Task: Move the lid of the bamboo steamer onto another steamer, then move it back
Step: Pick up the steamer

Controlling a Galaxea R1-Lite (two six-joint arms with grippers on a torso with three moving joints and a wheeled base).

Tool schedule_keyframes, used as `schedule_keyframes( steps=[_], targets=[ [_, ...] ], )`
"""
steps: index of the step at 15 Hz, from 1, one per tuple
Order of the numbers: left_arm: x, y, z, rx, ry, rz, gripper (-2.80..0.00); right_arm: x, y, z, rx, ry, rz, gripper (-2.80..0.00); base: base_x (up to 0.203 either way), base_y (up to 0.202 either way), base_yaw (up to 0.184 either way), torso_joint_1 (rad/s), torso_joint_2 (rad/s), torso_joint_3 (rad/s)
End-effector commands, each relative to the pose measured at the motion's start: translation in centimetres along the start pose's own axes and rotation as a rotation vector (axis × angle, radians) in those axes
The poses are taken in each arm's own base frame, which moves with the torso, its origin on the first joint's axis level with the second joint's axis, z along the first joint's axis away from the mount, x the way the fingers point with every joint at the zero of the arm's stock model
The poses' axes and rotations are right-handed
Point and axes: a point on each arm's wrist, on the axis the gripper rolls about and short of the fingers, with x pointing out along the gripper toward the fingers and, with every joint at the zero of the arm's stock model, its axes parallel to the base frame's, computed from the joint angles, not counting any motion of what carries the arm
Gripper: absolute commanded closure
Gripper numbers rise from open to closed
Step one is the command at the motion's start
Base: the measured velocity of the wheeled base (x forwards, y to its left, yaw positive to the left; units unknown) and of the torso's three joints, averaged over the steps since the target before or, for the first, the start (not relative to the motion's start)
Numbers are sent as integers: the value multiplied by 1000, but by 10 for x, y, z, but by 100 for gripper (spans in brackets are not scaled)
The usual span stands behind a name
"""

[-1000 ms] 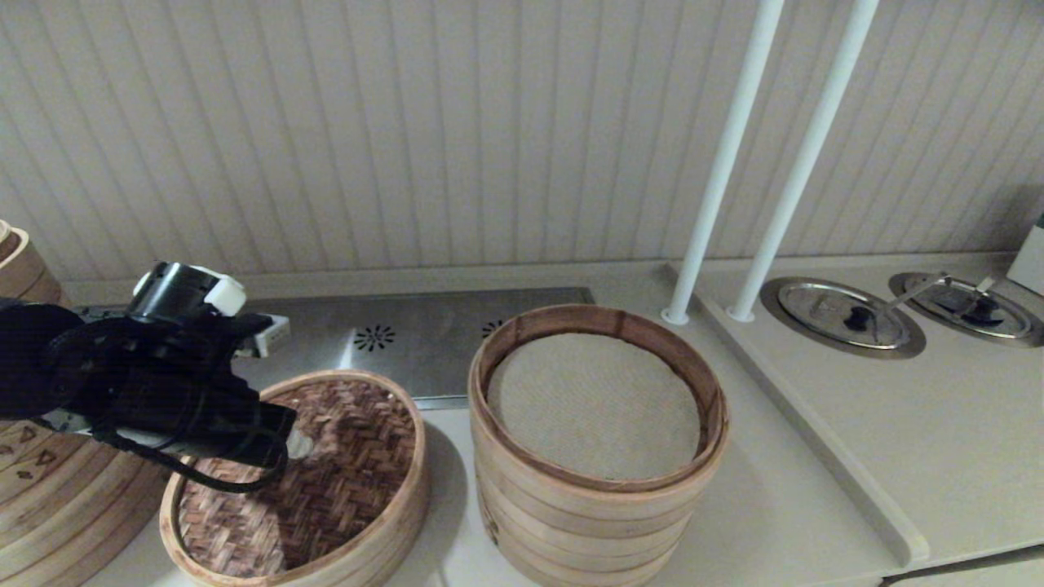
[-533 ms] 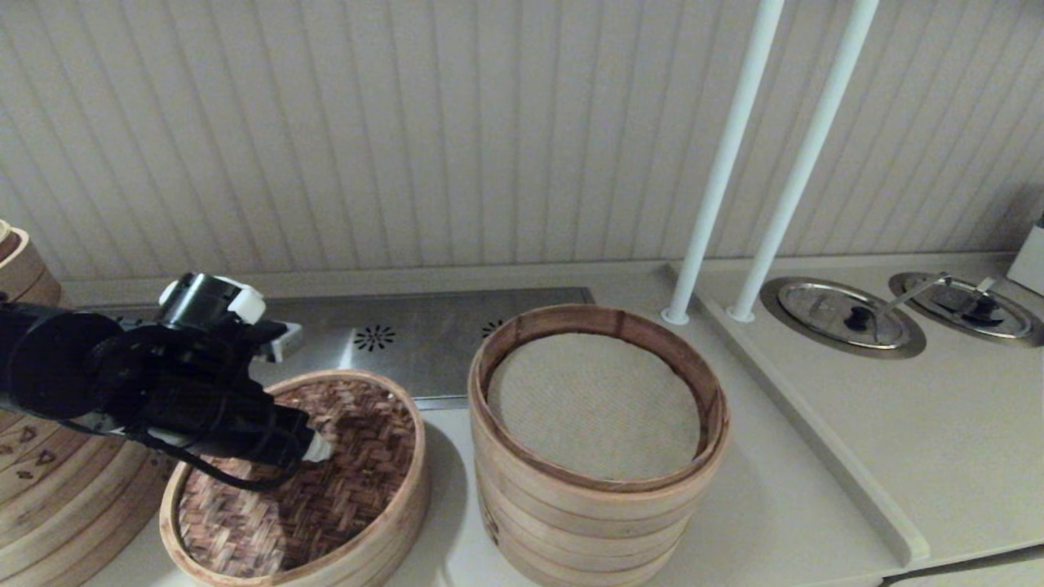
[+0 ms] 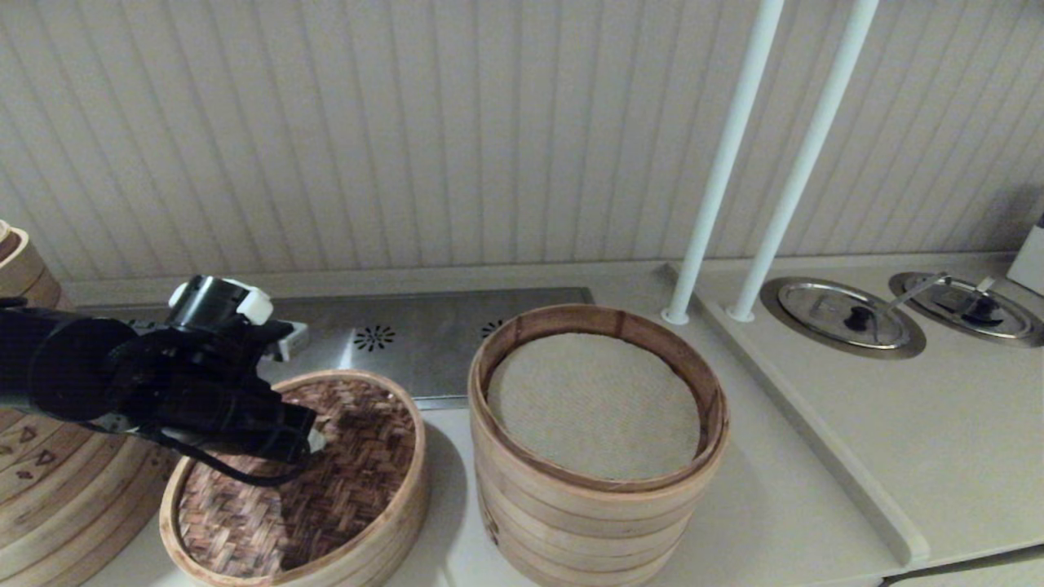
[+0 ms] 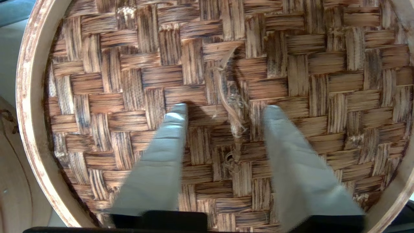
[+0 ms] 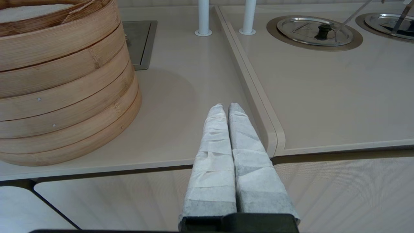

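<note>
L gripper (image 4: 223,108) spread, straddling knot loop (image 4: 233,116) on dark herringbone-woven round bamboo lid (image 3: 326,477), near-left. Risk: thin loop slips on closing, lid tilts. R gripper (image 5: 226,110) pressed together, parked near-right of table (image 5: 181,97).

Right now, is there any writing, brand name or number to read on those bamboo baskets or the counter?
None: no word, brand or number can be read in any view.
The big round bamboo stack at the far left bears only triangle cut-outs, not letters.
The dark brown woven bamboo steamer lid, under the open left gripper, is plain weave.
The steel counter panel shows only starburst slot patterns.
</note>
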Motion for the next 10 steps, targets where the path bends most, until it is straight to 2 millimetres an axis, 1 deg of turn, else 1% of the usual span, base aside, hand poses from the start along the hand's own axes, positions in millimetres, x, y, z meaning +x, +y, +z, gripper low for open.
schedule_keyframes(
  steps=[1, 5, 8, 10],
  targets=[
    [2, 0, -3, -1, 14, 4, 0, 0, 0, -1, 0, 5, 0, 0, 0, 0, 0, 0, 0, 0],
    [2, 0, -3, -2, -6, 15, 0, 0, 0, -1, 0, 4, 0, 0, 0, 0, 0, 0, 0, 0],
    [-3, 0, -2, -2, -27, 17, 0, 0, 0, -1, 0, 4, 0, 0, 0, 0, 0, 0, 0, 0],
    [-10, 1, -2, -3, -50, 18, 0, 0, 0, -1, 0, 5, 0, 0, 0, 0, 0, 0, 0, 0]
  ],
)
